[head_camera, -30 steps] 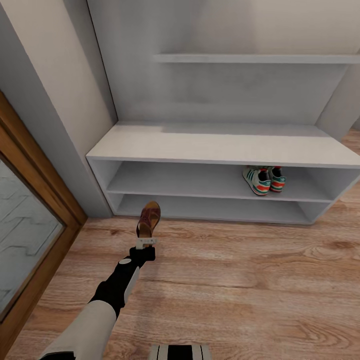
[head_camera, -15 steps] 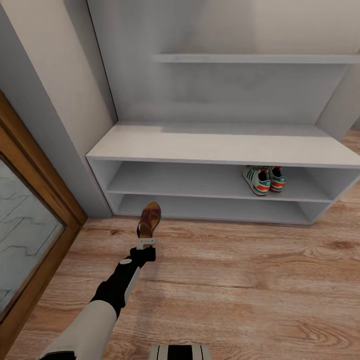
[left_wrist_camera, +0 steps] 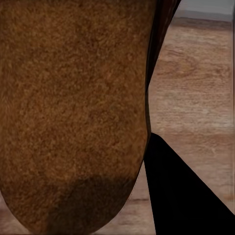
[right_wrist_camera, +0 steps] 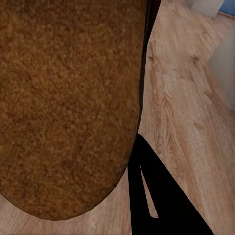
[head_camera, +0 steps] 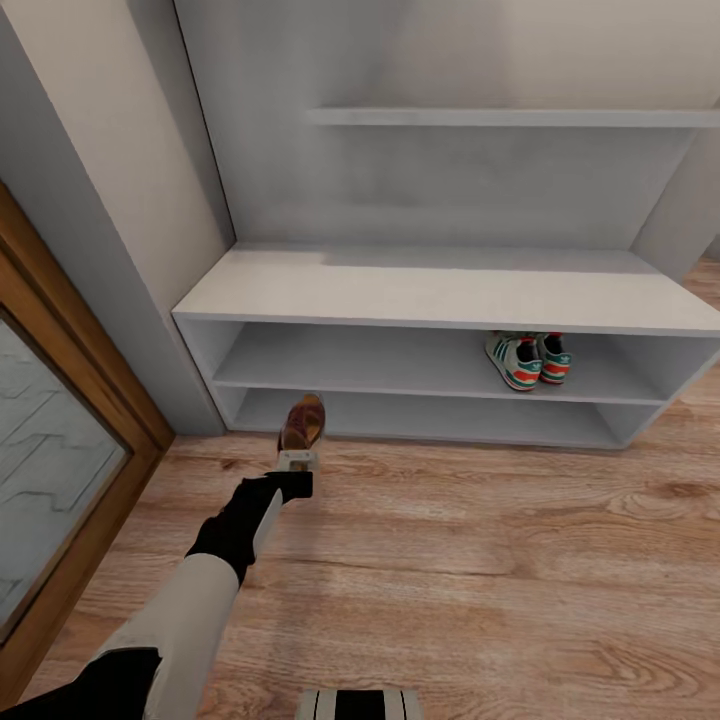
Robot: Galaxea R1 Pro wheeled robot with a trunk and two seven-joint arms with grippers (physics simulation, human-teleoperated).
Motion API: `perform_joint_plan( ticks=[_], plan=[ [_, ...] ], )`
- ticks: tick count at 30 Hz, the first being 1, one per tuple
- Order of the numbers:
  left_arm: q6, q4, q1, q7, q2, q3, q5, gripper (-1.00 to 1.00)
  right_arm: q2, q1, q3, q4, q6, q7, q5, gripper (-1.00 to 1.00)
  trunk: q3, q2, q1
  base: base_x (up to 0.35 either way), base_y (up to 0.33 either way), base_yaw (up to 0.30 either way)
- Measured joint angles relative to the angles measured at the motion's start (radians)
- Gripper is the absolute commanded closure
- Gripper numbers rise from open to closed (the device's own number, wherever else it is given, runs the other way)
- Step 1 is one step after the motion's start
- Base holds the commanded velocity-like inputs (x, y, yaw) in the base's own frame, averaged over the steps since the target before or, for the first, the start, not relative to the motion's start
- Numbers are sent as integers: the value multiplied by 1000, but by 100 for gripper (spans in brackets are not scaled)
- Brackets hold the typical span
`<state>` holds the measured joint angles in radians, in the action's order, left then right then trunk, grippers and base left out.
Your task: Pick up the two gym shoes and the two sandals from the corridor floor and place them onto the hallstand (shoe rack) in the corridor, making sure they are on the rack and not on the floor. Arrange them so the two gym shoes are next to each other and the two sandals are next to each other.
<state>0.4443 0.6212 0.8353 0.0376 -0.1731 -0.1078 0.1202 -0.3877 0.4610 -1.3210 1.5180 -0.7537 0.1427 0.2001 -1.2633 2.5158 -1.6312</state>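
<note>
The two gym shoes (head_camera: 527,360) sit side by side on the middle tier of the hallstand (head_camera: 440,290), toward its right end. My left gripper (head_camera: 297,461) is shut on the heel of a brown sandal (head_camera: 303,422), held just above the corridor floor (head_camera: 480,560) in front of the lowest tier's left part. The left wrist view has this sandal's tan footbed (left_wrist_camera: 73,112) close up beside a dark finger (left_wrist_camera: 181,196). In the right wrist view a second sandal's footbed (right_wrist_camera: 68,107) lies just as close against a dark finger (right_wrist_camera: 161,200), over floor planks.
A wood-framed glass door (head_camera: 60,450) and a grey wall (head_camera: 130,200) stand at the left of the rack. An upper ledge (head_camera: 500,117) runs above the bench top. My base (head_camera: 360,703) shows at the view's lower edge.
My left arm has reached forward, carrying the sandal closer to the lowest tier's front edge. The gym shoes have not moved.
</note>
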Motion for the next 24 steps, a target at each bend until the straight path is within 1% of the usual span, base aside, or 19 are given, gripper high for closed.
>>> perform_joint_plan(
  ticks=[2,4,5,8,10,12,13,14,17,20,22,24],
  plan=[
    [14,0,20,-6,0,0,1,100,-1,0,-1,0,0,0,0,100,0,0,0,0,0,0],
    [30,1,37,-30,0,2,2,100,-1,0,-1,0,0,0,-1,100,0,0,0,0,0,0],
    [37,4,44,-59,0,3,5,100,-1,0,-1,0,0,0,-1,100,0,0,0,0,0,0],
    [45,30,55,-177,0,5,5,100,-2,0,-1,0,0,0,0,100,0,0,0,0,0,0],
    [46,45,58,-239,0,11,2,100,-2,0,-1,0,0,0,1,100,0,0,0,0,0,0],
    [46,49,58,-255,0,20,-2,100,-2,0,-1,0,0,0,1,100,0,0,0,0,0,0],
    [45,50,58,-261,0,31,-3,100,-2,0,-1,0,0,0,1,100,0,0,0,0,0,0],
    [40,53,59,-267,-1,80,-9,100,-2,0,-1,0,0,0,2,100,0,0,0,0,0,0],
    [33,53,59,-266,-1,109,-5,100,-2,0,-1,0,0,0,3,100,0,0,0,0,0,0],
    [31,53,59,-261,-1,116,-8,100,-2,0,-1,0,0,0,3,100,0,0,0,35,-29,0],
    [31,52,59,-243,-1,119,-9,100,-2,0,-1,0,0,0,3,100,0,0,0,131,-114,0],
    [31,52,59,-207,-1,125,-12,100,-2,0,-1,0,0,0,3,100,0,0,0,174,-157,0]
  ],
)
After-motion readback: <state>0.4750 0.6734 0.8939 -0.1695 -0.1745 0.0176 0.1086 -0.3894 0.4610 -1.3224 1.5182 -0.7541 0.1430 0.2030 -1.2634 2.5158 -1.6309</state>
